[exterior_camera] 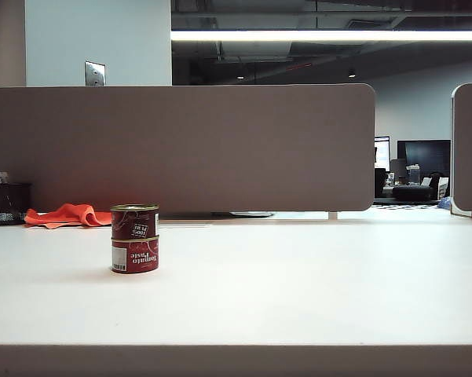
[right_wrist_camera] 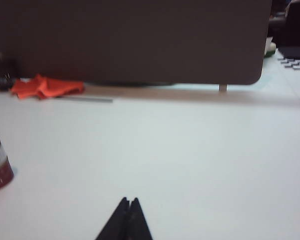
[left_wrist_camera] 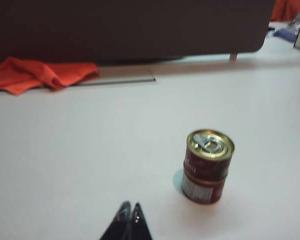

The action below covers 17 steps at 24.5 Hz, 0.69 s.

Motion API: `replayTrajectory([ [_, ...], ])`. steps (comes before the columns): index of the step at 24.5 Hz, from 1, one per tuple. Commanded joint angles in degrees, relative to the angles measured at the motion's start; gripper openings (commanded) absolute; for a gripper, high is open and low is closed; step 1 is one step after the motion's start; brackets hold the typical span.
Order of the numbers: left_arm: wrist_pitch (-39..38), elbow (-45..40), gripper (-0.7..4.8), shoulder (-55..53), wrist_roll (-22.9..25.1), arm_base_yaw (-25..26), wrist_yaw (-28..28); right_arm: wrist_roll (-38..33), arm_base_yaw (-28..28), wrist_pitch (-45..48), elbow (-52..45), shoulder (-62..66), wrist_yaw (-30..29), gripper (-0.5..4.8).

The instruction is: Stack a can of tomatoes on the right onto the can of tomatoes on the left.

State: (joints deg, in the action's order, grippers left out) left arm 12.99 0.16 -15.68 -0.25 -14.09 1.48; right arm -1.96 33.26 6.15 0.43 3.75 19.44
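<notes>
The two cans stand stacked on the white table [exterior_camera: 298, 290], the top can [exterior_camera: 134, 222] sitting squarely on the bottom can [exterior_camera: 134, 256], both upright with red labels. The bottom label reads "Tomato Paste" in upside-down letters in the exterior view. The top can's gold lid with its pull tab shows in the left wrist view.

Neither arm appears in the exterior view. The left gripper [left_wrist_camera: 129, 210] shows only as two dark fingertips pressed together, with nothing between them. The stack lies ahead of those fingertips and off to one side, near but clearly apart from them; no finger touches either can.

The right gripper [right_wrist_camera: 129, 202] likewise shows two dark fingertips closed against each other, empty. From these fingers the stack is well apart, far off to the side, with only part of the cans cut by the frame edge. Bare table lies directly ahead of the right fingertips.

Beyond both grippers, at the far edge of the table, a brown partition [exterior_camera: 181, 145] stands across the scene. An orange cloth [exterior_camera: 67, 214] lies crumpled at its foot, well beyond the cans, and a dark mesh pen cup [exterior_camera: 9, 203] stands just beside the cloth.
</notes>
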Motion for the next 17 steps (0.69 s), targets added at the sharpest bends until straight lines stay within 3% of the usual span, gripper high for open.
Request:
replayTrajectory([
  [1, 1.4, 0.2, -0.05, 2.6, -0.28, 0.22, 1.11, 0.13, -0.7, 1.53, -0.28, -2.73, 3.3, 0.41],
  [4, -2.75, 0.2, -0.05, 8.63, -0.74, 0.24, 1.11, 0.5, -1.9, 1.22, -0.22, -3.82, 13.31, 1.22],
  [5, -4.66, 0.2, -0.05, 10.16, -0.85, 0.22, 1.09, 0.5, -2.21, 1.2, -0.2, -3.82, 13.97, 1.22],
  [12, -8.68, 0.33, -0.05, 15.54, -1.62, 0.42, -1.86, 0.52, -2.78, 0.96, -0.2, -3.82, 13.75, 1.22],
  [17, -9.44, 0.35, -0.05, 15.54, -1.29, 0.52, -4.46, 0.66, -2.69, -0.17, 0.04, -3.82, 8.57, 1.16],
])
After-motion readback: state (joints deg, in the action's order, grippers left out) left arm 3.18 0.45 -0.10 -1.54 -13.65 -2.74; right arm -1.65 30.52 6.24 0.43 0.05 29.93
